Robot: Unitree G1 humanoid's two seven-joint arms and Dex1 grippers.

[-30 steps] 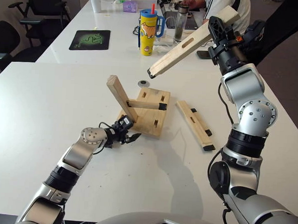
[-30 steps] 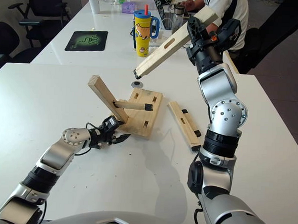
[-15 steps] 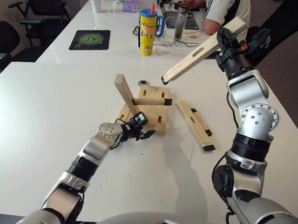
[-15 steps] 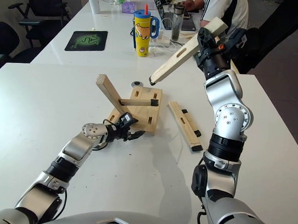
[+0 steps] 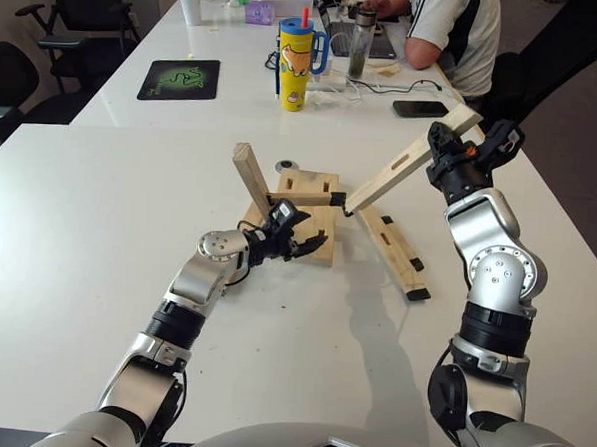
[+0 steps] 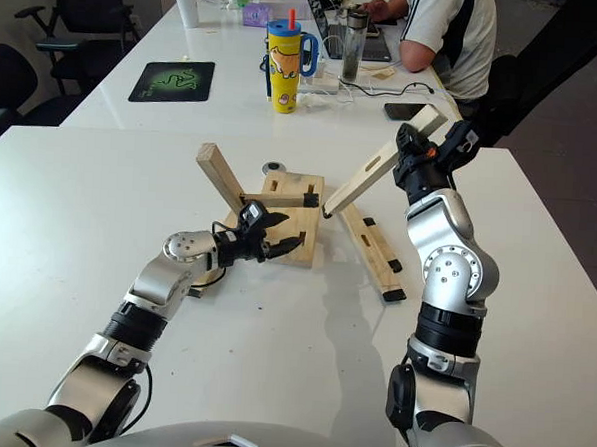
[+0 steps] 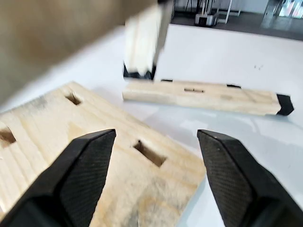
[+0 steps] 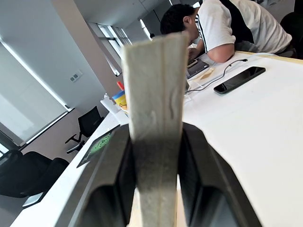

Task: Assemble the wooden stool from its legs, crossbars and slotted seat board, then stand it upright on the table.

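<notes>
One leg (image 5: pixel 251 176) and crossbar (image 5: pixel 305 197) appear fitted to the seat board (image 5: pixel 317 218). The right gripper (image 5: pixel 444 151) clamps the second leg (image 5: pixel 396 174). The left gripper (image 5: pixel 302 247) is spread at the board's near edge. Another leg (image 5: pixel 392 246) lies loose.

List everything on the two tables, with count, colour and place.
seat board: one, light wood, flat on near table
tilted leg: one, light wood, rising from the board
crossbar: one, light wood, sticking out from tilted leg
lying leg: one, light wood, right of board
held leg: one, light wood, slanting above board
tumbler: one, yellow and blue, far table
mouse pad: one, black-green, far table
phone: one, black, far table
left gripper: one, black, open over the board
right gripper: one, black, shut on held leg
</notes>
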